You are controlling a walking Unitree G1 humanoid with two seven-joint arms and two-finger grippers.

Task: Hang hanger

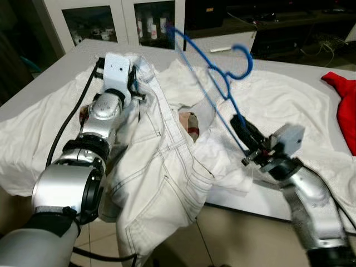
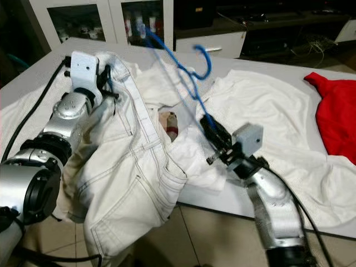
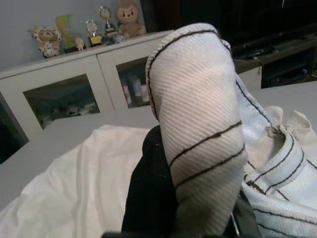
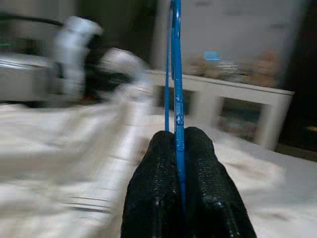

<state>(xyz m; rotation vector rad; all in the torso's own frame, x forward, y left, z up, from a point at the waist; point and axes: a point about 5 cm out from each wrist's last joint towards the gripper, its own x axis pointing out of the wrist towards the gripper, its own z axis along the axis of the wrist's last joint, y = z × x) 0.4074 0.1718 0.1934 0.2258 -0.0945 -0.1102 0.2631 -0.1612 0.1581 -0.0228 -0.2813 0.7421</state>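
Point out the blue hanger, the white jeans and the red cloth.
blue hanger (image 1: 219,83): left eye view, on its twisted neck.
white jeans (image 1: 167,183): left eye view, on the hanging leg.
red cloth (image 2: 336,114): right eye view, on its middle.

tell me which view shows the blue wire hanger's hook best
The left eye view: the blue wire hanger shows whole, its curled hook up over the white clothes, though motion-blurred. The right eye view shows the same. The right wrist view shows just its thin bar clamped in the right gripper, no hook.
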